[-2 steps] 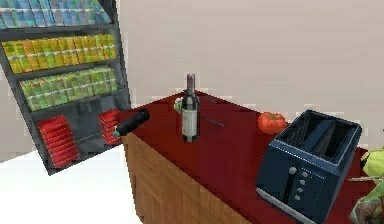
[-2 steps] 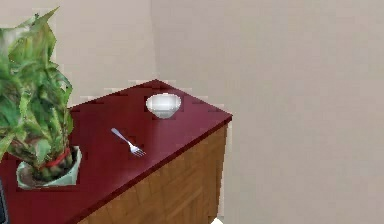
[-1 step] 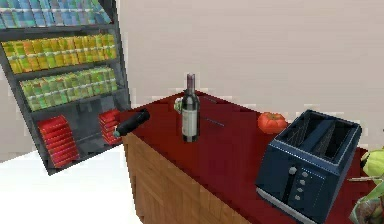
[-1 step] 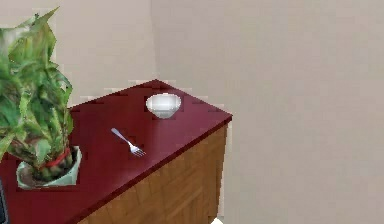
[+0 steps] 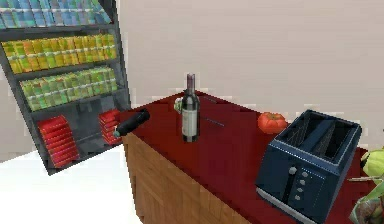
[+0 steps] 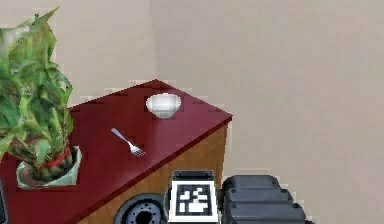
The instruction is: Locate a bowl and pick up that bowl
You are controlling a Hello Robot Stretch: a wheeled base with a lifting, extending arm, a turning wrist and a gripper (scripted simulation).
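I'm eyeing white bowl (image 6: 163, 104) on tabletop (image 6: 100, 118): prob light, stiff, slick, chippable; I'm aiming for rim. Pincer (image 6: 140, 212): can't tell if holding anything.

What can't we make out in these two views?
Tool: arm side view, far end cut off by the bottom edge; cannot tell whether it holds anything.
Green round thing: forward view, partly hidden behind the upright bottle.
Plant: forward view, cut by the right edge.
Thin item right of the bottle: forward view, too small to name.
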